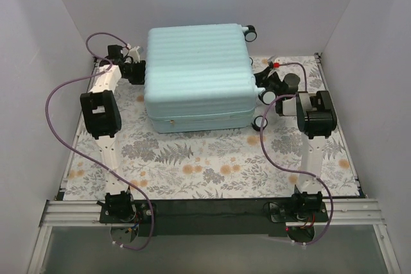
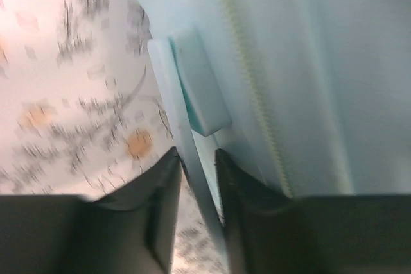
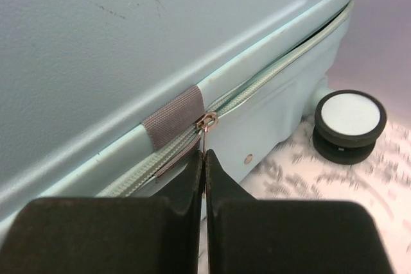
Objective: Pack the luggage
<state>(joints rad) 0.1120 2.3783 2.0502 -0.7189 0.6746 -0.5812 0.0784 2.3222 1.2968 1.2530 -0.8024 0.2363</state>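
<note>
**Lid down, zip not yet run home**

The luggage (image 1: 196, 75) lies flat and shut on the floral bench (image 1: 212, 165), ribbed shell up, at the middle of the far half. No loose items show outside it, so the filling looks done. What seems left is the fastening. The right gripper (image 3: 204, 158) is pinched tight on the zip pull (image 3: 205, 134). Beyond the slider, toward the wheel (image 3: 350, 123), the zip (image 3: 276, 75) appears to gape darkly. The left gripper (image 2: 199, 158) is narrow, loosely around a thin pale ridge (image 2: 168, 88) on the luggage's left side, probably to steady it.
</note>
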